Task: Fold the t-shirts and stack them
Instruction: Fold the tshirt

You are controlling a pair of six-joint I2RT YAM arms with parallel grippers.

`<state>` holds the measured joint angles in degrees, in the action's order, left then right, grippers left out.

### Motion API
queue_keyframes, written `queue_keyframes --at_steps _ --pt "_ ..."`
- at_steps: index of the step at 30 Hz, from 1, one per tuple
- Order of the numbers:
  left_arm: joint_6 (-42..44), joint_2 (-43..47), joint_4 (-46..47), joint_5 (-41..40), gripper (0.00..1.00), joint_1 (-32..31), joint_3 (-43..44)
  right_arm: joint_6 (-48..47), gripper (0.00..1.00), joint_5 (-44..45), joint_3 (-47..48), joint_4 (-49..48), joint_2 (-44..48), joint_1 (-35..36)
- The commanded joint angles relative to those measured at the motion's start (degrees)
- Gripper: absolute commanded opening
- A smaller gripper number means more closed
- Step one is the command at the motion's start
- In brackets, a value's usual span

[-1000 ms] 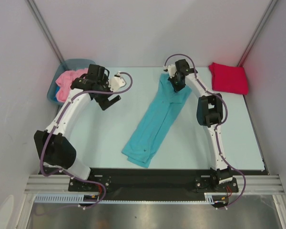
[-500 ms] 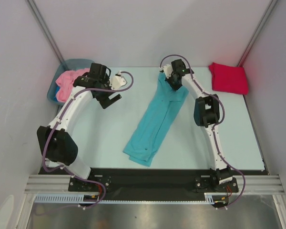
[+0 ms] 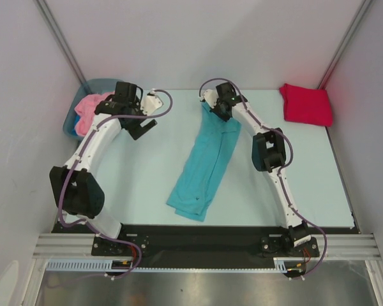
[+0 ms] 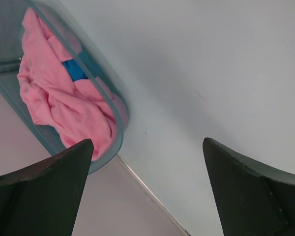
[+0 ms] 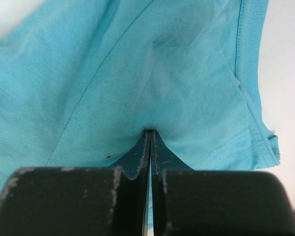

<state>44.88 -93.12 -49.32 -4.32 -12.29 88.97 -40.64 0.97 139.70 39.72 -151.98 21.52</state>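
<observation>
The turquoise t-shirt [image 3: 207, 156] lies as a long narrow strip slanting from the table's far middle towards the near centre. My right gripper [image 3: 218, 109] is shut on its far end; in the right wrist view the cloth [image 5: 152, 69] bunches at the pinched gripper [image 5: 150, 132]. A folded crimson t-shirt [image 3: 306, 104] rests at the far right corner. The pink t-shirt [image 3: 89, 109] sits crumpled in the tub, also in the left wrist view as pink t-shirt [image 4: 64, 98]. My left gripper [image 3: 140, 124] hangs open beside the tub, left gripper [image 4: 147, 147] holding nothing.
The grey-blue tub [image 3: 73, 121] stands at the far left corner against the wall; its rim is the tub [image 4: 119, 108] in the left wrist view. Walls enclose the table on three sides. A black strip [image 3: 198, 233] runs along the near edge.
My right gripper has pulled the turquoise shirt's far end leftward, so the strip lies straighter. My left gripper has swung left and back towards the tub.
</observation>
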Motion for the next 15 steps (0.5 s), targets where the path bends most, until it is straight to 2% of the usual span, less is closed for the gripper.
queue_keyframes --at_steps 1,10,15 --pt "-2.52 -0.04 3.53 -1.57 1.0 3.41 1.73 -0.05 0.0 -7.83 0.05 2.29 -5.25 4.58" --pt "-3.75 -0.57 5.37 -1.4 1.0 6.84 1.65 -2.33 0.0 -9.5 0.31 2.81 -5.69 7.13" --pt "-3.75 -0.75 6.16 -0.87 1.0 7.11 1.56 -3.57 0.0 -6.61 0.49 1.41 -6.13 8.19"
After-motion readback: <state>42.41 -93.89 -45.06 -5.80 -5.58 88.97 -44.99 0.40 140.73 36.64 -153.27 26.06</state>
